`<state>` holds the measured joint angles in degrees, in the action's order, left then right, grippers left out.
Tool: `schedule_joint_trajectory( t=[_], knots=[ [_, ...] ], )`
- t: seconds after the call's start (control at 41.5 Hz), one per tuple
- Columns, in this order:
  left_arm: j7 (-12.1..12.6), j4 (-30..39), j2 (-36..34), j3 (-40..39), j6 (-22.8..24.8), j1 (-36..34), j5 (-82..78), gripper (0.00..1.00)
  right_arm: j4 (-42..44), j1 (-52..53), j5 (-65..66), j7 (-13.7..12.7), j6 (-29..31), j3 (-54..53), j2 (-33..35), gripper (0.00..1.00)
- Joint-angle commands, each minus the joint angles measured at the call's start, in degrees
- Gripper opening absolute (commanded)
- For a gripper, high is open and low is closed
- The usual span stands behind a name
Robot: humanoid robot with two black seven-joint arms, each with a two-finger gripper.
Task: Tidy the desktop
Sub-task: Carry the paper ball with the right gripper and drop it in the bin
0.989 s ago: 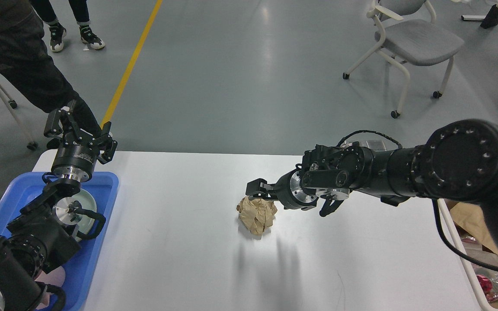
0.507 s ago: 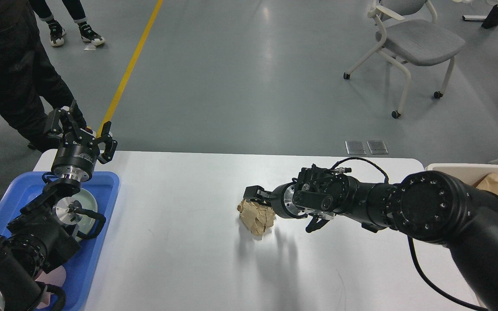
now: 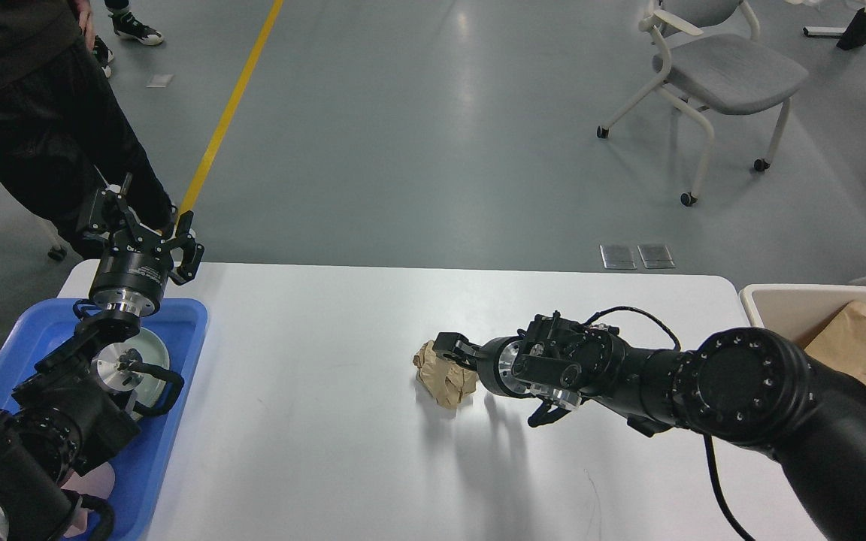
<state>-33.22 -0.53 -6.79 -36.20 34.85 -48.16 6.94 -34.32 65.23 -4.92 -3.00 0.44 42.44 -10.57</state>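
The white desktop holds one crumpled brown paper ball near its middle. My right gripper reaches in from the right, low over the desktop, right at the ball's right side. Its far finger lies against the ball's upper right edge, set off from the wrist axis, so the jaws stand open; the near finger is hidden. My left gripper is open and empty, pointing level over the far end of the blue tray.
The blue tray at the left edge holds a pale round plate, mostly behind my left arm. A beige bin with brown paper stands at the desktop's right end. A person stands beyond the far left corner. A chair is far right.
My right arm has dropped lower and drawn back, uncovering the beige bin; its gripper has come down from above the paper ball to its right side. The left arm has not moved. The person shifted.
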Motion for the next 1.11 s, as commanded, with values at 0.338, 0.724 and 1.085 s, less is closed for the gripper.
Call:
schedule_joint_trajectory(
  t=[0.338,0.724,1.085],
  knots=[
    [0.00,0.00,0.02,-0.01,0.04,0.00,0.00,0.97,-0.40,-3.62,0.09,0.19,-2.46,-1.22,0.11,0.27],
    [0.00,0.00,0.02,-0.01,0.04,0.00,0.00,0.97,-6.02,0.24,0.18,0.01,-1.93,-1.40,3.70,0.00],
    [0.00,0.00,0.02,-0.01,0.04,0.00,0.00,0.97,-27.11,20.62,0.62,0.01,0.08,-1.84,25.93,0.00]
  ],
)
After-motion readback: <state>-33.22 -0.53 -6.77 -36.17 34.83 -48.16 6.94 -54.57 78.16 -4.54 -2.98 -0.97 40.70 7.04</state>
